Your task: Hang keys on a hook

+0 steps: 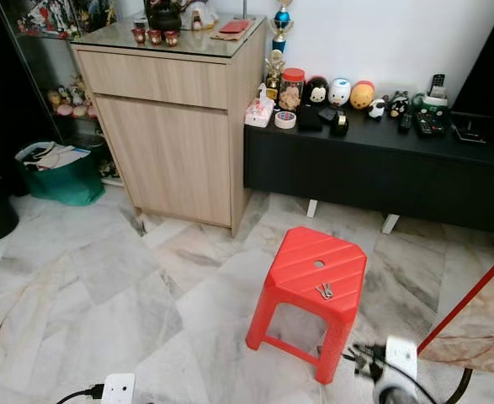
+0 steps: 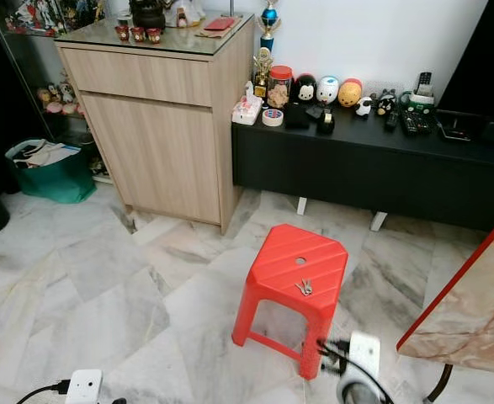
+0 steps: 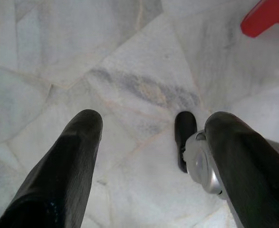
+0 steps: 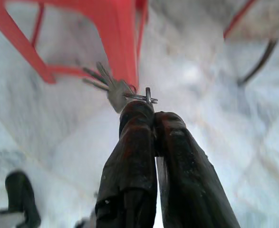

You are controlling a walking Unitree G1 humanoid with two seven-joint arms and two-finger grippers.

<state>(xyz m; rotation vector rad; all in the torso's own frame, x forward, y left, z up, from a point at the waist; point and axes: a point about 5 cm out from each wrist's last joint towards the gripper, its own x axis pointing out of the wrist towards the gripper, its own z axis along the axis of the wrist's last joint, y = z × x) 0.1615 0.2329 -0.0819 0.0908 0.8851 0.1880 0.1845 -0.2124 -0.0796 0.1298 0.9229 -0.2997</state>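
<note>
Two black fingers of right gripper (image 4: 151, 109) pinched tight on keys (image 4: 111, 88), low at five o'clock off red stool (image 1: 311, 278); left gripper (image 3: 153, 137) spread wide over marble floor (image 1: 103, 295).

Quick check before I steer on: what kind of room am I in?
Most likely a home living room: a marble floor, a wooden cabinet beside a low black console lined with toy figurines, and a red plastic stool.

Red stool on a marble floor

A red plastic stool (image 1: 310, 296) stands on the grey-veined marble floor (image 1: 103, 286); a small set of keys (image 1: 324, 291) lies on its seat, and a white part of the robot's arm hangs over the tiles nearby.
</note>
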